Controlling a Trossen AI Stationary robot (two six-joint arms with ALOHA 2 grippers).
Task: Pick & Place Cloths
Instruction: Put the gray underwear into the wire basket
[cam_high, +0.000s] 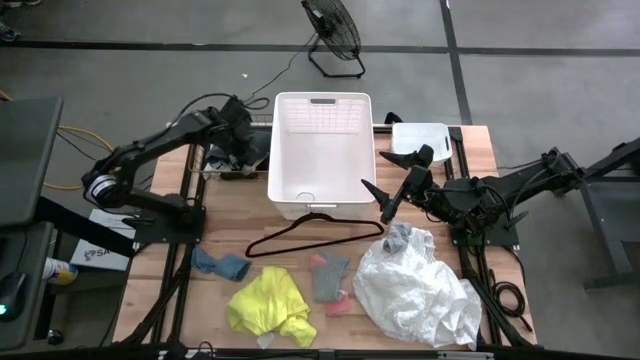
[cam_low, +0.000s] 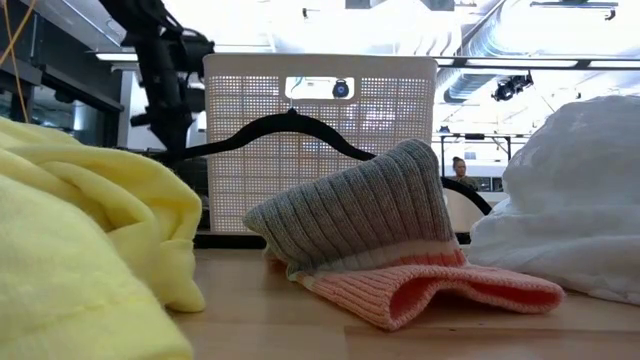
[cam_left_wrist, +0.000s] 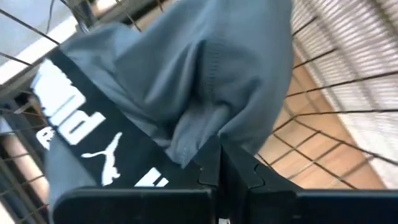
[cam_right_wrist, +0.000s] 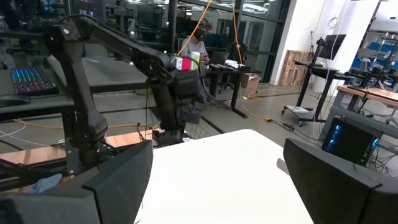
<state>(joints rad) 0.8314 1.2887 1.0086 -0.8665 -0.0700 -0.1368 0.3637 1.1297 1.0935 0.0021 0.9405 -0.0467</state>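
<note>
Along the desk's near edge we see most of the cloths waiting: the yellow cloth (cam_high: 268, 308) toward the near left, the blue piece (cam_high: 222, 264) just behind it, the grey and pink piece (cam_high: 330, 281) at the middle, and the big white cloth (cam_high: 418, 290) filling the near right corner, with a small grey-blue piece (cam_high: 398, 237) at its far edge. The hanger (cam_high: 312, 238) lies between them and the basket (cam_high: 321, 154), which stands at the middle of the far edge and looks bare inside.

At the far left corner, beside the basket's left wall, our left gripper (cam_left_wrist: 219, 169) has its jaws pressed together on a fold of the grey cloth (cam_left_wrist: 186, 81), a garment with a black printed waistband; it is not yet in the basket. Our right gripper (cam_high: 395, 183) waits over the basket's near right corner, jaws spread and holding nothing.

We judge the task barely begun: one grasp made, nothing placed, and every other cloth left to collect.
</note>
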